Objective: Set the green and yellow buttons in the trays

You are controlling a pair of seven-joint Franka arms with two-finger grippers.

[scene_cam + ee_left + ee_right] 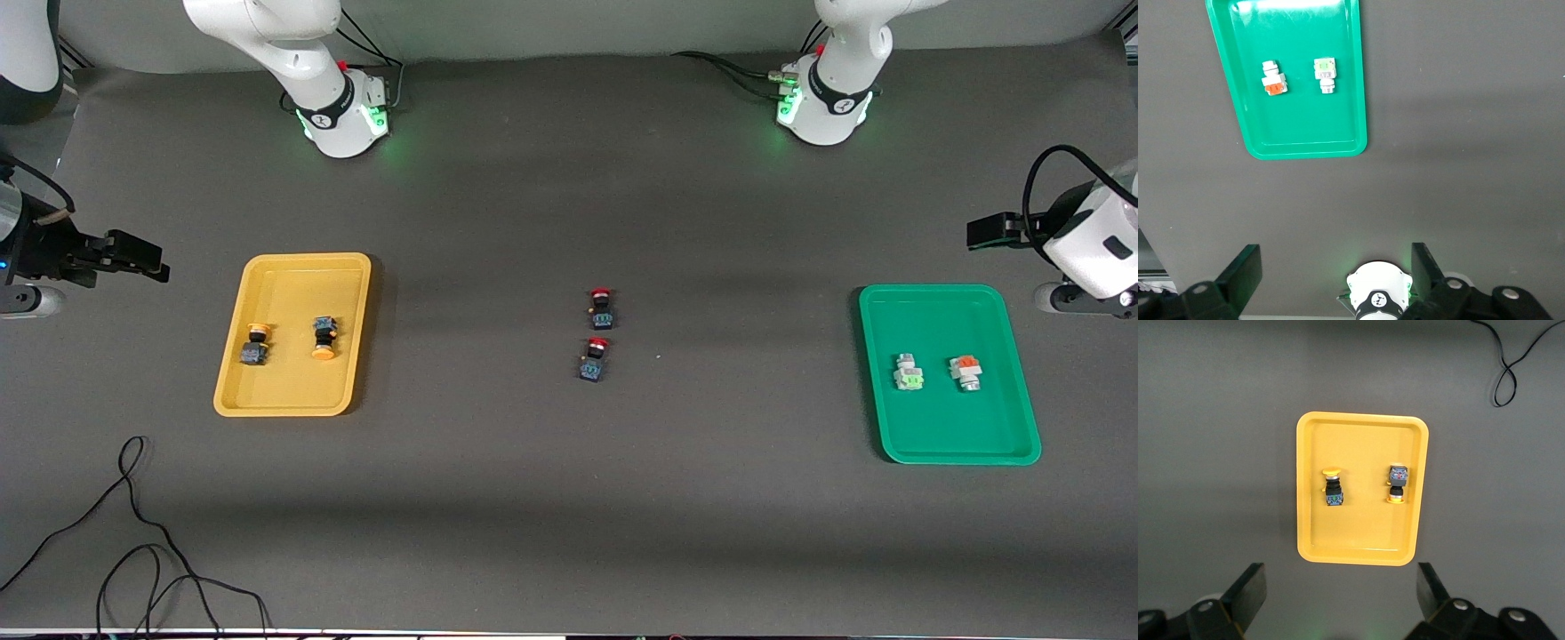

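Jaws spread, empty: left gripper (1331, 283) up beside green tray (1022, 444), right gripper (1341, 600) up beside yellow tray (231, 404). Each tray holds 2 buttons, sorting apparently done; 2 red-capped switches (598, 333) left mid-table, not wanted.

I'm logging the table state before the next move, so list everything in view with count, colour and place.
yellow tray: one, yellow, toward the right arm's end of the table.
yellow-capped buttons: two, dark bodies with orange-yellow caps, side by side in the yellow tray.
green tray: one, green, toward the left arm's end of the table.
whitish buttons: two, one green-faced, one orange-topped, side by side in the green tray.
red-capped buttons: two, dark bodies with red caps, mid-table on the mat, one nearer the front camera.
black cable: one, looped on the mat, nearer the front camera than the yellow tray.
right gripper: fingers open, empty, high over the mat beside the yellow tray.
left gripper: fingers open, empty, high over the mat beside the green tray.
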